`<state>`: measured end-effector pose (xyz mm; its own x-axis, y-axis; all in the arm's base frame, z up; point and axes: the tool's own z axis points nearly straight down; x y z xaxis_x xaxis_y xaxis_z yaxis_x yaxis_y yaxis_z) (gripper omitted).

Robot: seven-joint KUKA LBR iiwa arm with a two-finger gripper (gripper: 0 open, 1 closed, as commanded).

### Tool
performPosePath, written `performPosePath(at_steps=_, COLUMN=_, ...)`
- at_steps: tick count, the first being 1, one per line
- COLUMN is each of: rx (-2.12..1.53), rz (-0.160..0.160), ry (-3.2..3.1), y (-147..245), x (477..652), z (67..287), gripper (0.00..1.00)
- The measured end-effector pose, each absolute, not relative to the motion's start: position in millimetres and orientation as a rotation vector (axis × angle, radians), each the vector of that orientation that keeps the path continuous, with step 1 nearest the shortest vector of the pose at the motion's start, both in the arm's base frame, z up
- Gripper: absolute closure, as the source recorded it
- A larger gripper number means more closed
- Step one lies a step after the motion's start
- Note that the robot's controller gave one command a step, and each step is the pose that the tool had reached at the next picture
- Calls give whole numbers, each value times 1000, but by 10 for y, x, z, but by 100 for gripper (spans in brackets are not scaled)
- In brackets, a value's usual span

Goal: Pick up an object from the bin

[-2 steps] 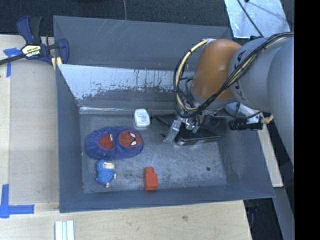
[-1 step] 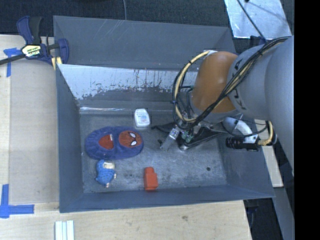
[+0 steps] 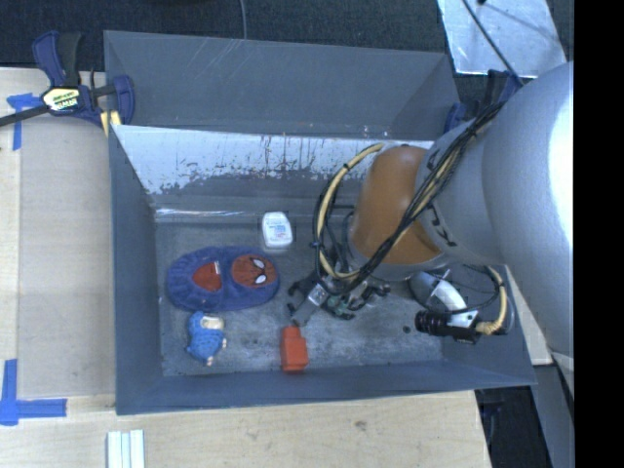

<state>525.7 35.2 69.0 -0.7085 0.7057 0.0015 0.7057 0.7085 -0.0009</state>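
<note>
While the jaws, their spread impossible to tell, hang low near the orange-red block (image 3: pixel 293 349), the approach seems underway, calling for descent and a grip.

Overhead light falls into my bin (image 3: pixel 136 261), striking hardest at 12 o'clock, where the back wall (image 3: pixel 273 144) glows pale above a scuffed, darker band. My arm (image 3: pixel 526 193), at 3 o'clock, catches a broad white sheen along its casing; its orange cover (image 3: pixel 395 203) shows a softer gloss. The floor (image 3: pixel 390 349) lies dim by comparison, darkest at 4 o'clock in my arm's shadow. A sheet (image 3: pixel 492 18) at 1 o'clock, outside the bin, glares near white against the black ground (image 3: pixel 322 8) around it.
</note>
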Motion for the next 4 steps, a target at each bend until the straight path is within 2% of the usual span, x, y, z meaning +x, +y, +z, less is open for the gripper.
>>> performPosePath(at_steps=1, rx=-1765, rz=-7, ry=-2606, y=-401, x=5603, z=708, gripper=0)
performPosePath(at_steps=2, rx=-1765, rz=-1, ry=-2605, y=-412, x=5592, z=708, gripper=100)
performPosePath(at_steps=3, rx=-1762, rz=-4, ry=-2608, y=-422, x=5606, z=1189, gripper=100)
performPosePath(at_steps=4, rx=-1758, rz=-3, ry=-2611, y=-433, x=5619, z=1558, gripper=100)
